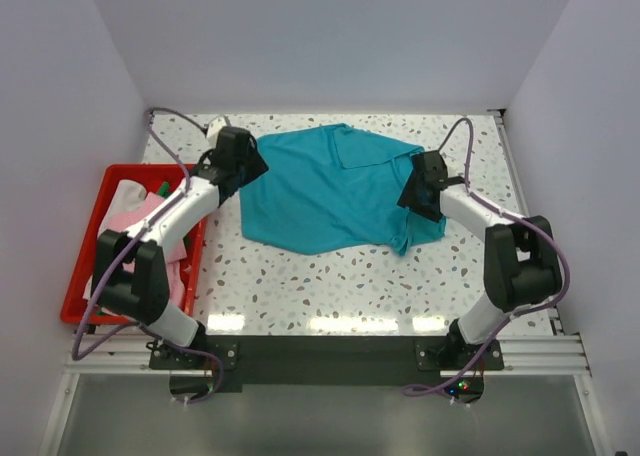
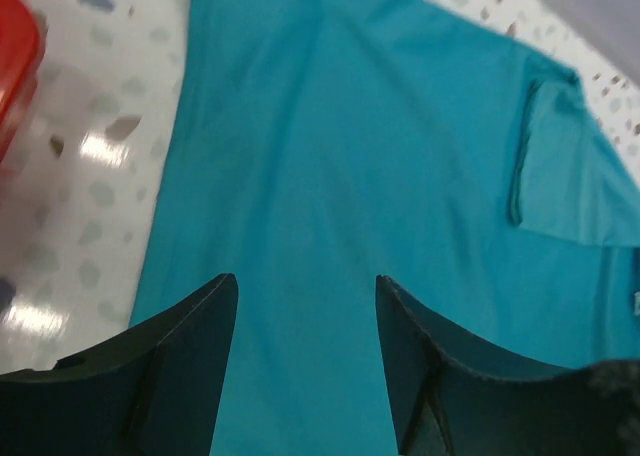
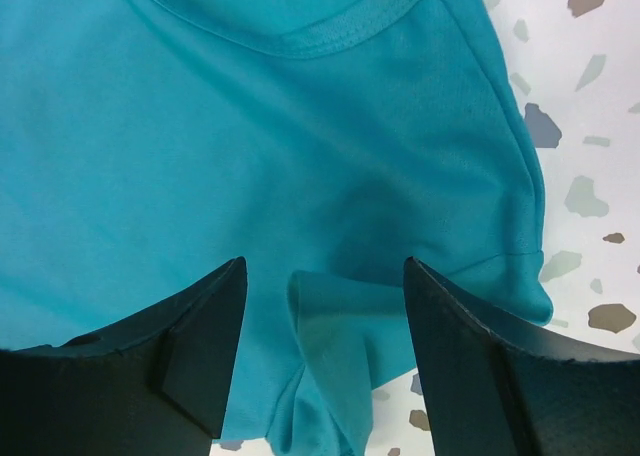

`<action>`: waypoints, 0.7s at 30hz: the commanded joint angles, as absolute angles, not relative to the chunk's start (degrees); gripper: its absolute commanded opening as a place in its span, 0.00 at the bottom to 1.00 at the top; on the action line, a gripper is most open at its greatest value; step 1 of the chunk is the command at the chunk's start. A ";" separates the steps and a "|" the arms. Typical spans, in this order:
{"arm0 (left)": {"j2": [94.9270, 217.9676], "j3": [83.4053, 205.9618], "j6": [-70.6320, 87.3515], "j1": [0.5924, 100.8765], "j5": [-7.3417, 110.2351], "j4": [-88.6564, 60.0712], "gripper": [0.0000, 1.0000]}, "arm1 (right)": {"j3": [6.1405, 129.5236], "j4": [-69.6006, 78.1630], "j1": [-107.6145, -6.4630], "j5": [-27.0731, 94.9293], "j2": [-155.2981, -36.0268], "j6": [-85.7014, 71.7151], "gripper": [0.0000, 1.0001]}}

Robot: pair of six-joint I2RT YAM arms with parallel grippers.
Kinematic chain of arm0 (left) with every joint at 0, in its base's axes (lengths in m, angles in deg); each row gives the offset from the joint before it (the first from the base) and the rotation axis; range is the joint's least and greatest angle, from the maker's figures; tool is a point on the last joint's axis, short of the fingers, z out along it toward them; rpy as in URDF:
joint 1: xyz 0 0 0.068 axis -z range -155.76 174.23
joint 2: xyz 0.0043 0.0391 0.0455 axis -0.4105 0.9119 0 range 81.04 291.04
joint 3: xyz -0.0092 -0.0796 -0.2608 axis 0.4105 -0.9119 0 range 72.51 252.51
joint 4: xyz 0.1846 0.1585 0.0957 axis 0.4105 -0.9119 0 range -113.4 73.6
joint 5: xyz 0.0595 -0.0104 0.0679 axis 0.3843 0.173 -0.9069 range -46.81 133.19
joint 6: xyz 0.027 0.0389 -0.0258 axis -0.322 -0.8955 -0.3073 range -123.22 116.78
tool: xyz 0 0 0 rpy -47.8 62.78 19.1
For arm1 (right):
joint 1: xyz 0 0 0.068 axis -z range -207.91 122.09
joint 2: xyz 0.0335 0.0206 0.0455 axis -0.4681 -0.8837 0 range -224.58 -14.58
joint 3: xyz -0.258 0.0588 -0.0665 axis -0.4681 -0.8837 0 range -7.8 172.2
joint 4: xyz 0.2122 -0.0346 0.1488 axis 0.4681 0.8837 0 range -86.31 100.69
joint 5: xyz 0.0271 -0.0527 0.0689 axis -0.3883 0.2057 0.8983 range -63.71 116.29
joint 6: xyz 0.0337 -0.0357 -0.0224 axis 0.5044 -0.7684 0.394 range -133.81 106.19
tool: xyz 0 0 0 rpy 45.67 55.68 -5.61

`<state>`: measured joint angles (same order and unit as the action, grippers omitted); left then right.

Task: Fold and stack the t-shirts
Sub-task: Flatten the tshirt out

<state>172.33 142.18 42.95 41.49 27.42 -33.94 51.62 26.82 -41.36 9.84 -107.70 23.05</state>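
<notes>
A teal t-shirt (image 1: 325,191) lies spread on the speckled table, one sleeve folded over near the back. My left gripper (image 1: 255,168) is open over the shirt's left edge; the left wrist view shows teal cloth (image 2: 330,176) between its apart fingers (image 2: 190,356). My right gripper (image 1: 408,198) is open over the shirt's right side, by the collar (image 3: 310,36); a raised fold of sleeve cloth (image 3: 340,346) stands between its fingertips (image 3: 215,326). Pink (image 1: 140,219), white (image 1: 125,191) and dark green (image 1: 161,188) pieces lie in the red bin.
The red plastic bin (image 1: 85,266) stands on the table's left side, beside the left arm; a corner shows in the left wrist view (image 2: 15,66). White walls enclose the table at the back and sides. A black rail runs along the near edge.
</notes>
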 commanded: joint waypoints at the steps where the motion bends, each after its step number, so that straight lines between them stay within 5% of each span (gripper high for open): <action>1: 165.96 133.35 48.63 43.57 20.78 -37.13 0.63 | 53.11 25.22 -41.45 9.50 -108.45 21.35 0.68; 6: 159.97 124.64 48.46 44.36 19.54 -38.37 0.70 | 50.82 24.52 -41.53 9.32 -108.36 20.12 0.61; 8: 159.62 122.54 48.72 44.36 19.63 -38.63 0.71 | 49.60 24.25 -41.53 9.59 -108.01 19.77 0.49; 9: 159.62 122.09 49.07 44.36 19.98 -38.81 0.71 | 49.07 24.08 -41.62 9.67 -107.31 19.68 0.34; 13: 159.88 120.15 49.60 44.36 20.68 -39.25 0.73 | 46.96 24.69 -41.45 10.03 -104.24 18.80 0.03; 21: 162.16 117.34 47.94 44.27 26.21 -34.24 0.73 | 42.39 28.03 -41.09 12.14 -91.67 19.15 0.00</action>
<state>161.38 117.70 48.24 44.51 23.70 -38.57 43.16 27.26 -41.34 11.35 -96.67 19.49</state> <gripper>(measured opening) 0.737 0.019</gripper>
